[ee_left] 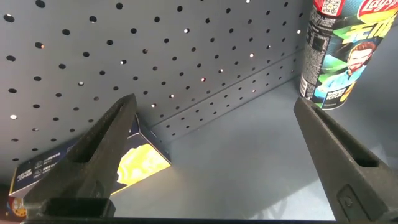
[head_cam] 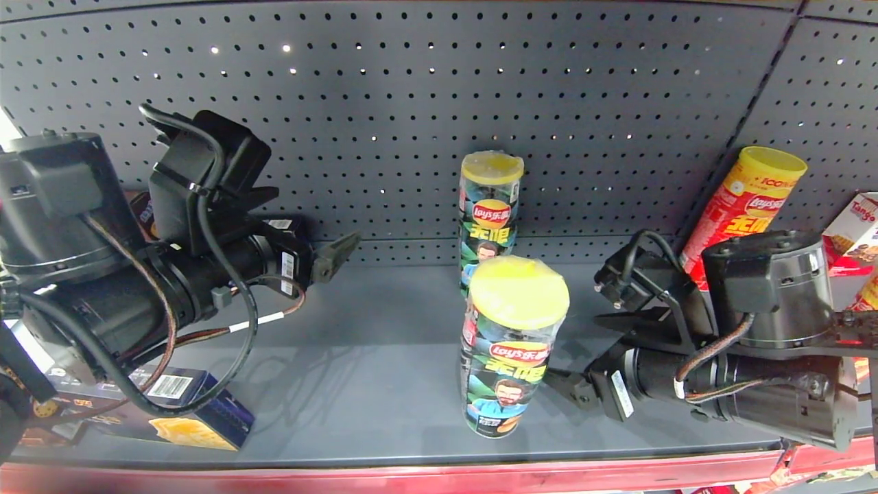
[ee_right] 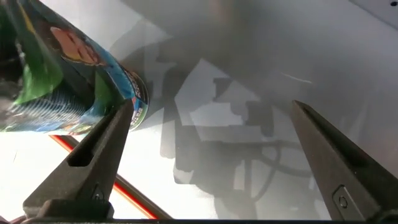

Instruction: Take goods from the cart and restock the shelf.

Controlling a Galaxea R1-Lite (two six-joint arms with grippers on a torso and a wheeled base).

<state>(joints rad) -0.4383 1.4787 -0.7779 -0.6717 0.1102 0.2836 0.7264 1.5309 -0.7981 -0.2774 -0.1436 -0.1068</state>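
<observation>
Two green-and-black chip cans with yellow lids stand upright on the grey shelf (head_cam: pixel 357 370). The rear can (head_cam: pixel 488 213) (ee_left: pixel 339 53) is against the pegboard, and the front can (head_cam: pixel 513 350) (ee_right: pixel 62 74) is near the shelf's front edge. My right gripper (head_cam: pixel 559 379) (ee_right: pixel 211 106) is low beside the front can's right side. It is open with the can just outside one finger (ee_right: pixel 99 155) and nothing between the two. My left gripper (head_cam: pixel 336 255) (ee_left: pixel 213 102) hangs open over the shelf's left half, well apart from both cans and pointing toward the rear one.
A blue box with a yellow picture (head_cam: pixel 185 412) (ee_left: pixel 81 165) lies at the shelf's left front under my left arm. A red chip can (head_cam: pixel 748 206) leans at the right behind my right arm, with red-and-white boxes (head_cam: pixel 854 230) beyond. A red lip (head_cam: pixel 411 477) edges the shelf front.
</observation>
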